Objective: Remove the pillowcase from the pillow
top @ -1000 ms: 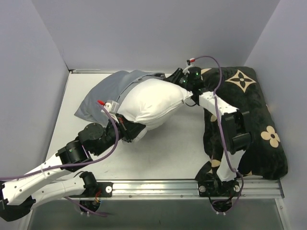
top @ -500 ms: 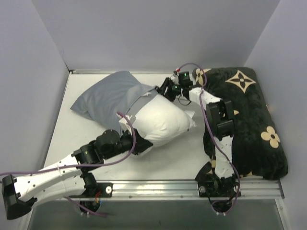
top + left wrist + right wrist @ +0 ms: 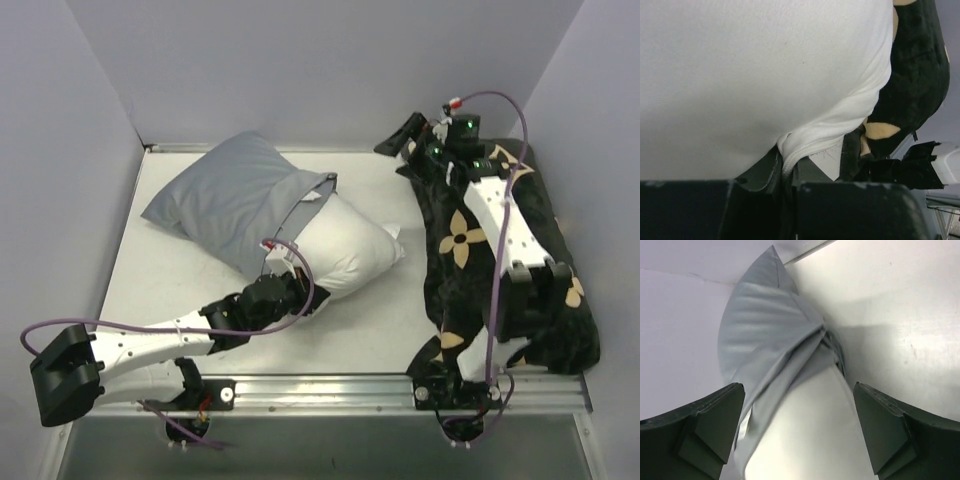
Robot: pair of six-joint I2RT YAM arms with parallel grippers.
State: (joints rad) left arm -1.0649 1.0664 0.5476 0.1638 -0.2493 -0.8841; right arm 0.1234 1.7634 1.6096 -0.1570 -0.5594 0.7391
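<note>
So the only container-ish thing here is the pillowcase [image 3: 225, 205], the grey sleeve lying at the far left of the counter [image 3: 150, 290]. The pillow [image 3: 345, 250] is roughly halfway in it: the far-left part is tucked inside, and the plump white near-right part pokes out of the open mouth, which faces the middle of the counter. The left end effector [image 3: 290, 292] is clamped on the pillow at its near corner, and the left wrist view shows a bunched fold of white fabric pinched right between the fingers. The right end effector [image 3: 398, 135] is up by the far edge of the counter, just beside the black cushion [image 3: 540, 230] with the tan flowers. Its fingers are spread wide with nothing gripped, and it looks toward the pillowcase's mouth but sits well apart from it. Count: one pillowcase, one pillow, one black cushion over on the right side, two arms.
</note>
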